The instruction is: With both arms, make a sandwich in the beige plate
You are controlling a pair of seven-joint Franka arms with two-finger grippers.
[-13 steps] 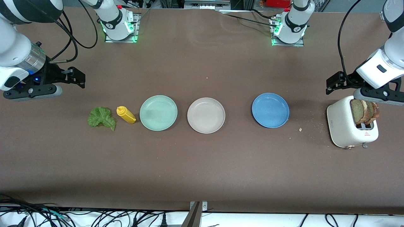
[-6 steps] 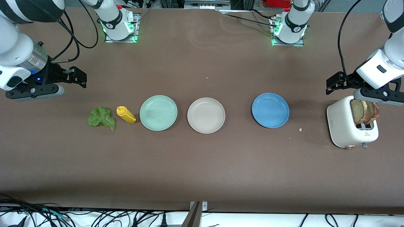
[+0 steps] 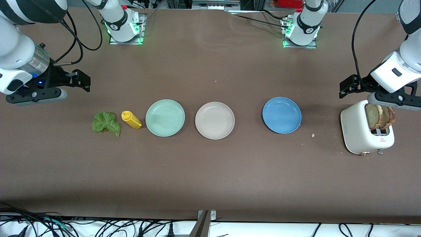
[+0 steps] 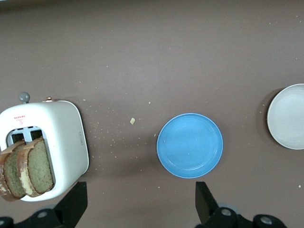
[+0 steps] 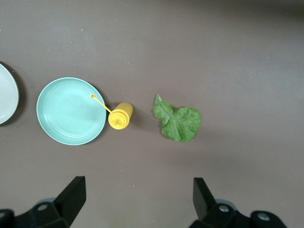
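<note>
Hovering wide open, holding nothing: left gripper (image 4: 137, 206) over table beside toaster (image 3: 357, 133), right gripper (image 5: 137, 202) above bare table near lettuce leaf (image 5: 179, 122).

The brown tabletop (image 3: 210, 171) carries a row of things. From the right arm's end: a lettuce leaf (image 3: 105, 123), a yellow bottle (image 3: 131, 119) standing just beside a mint plate (image 3: 165, 118), the beige plate (image 3: 214, 120), a blue plate (image 3: 282, 115), then a white toaster (image 3: 357, 131) at the left arm's end. Crumbs (image 3: 313, 135) lie between blue plate and toaster.
</note>
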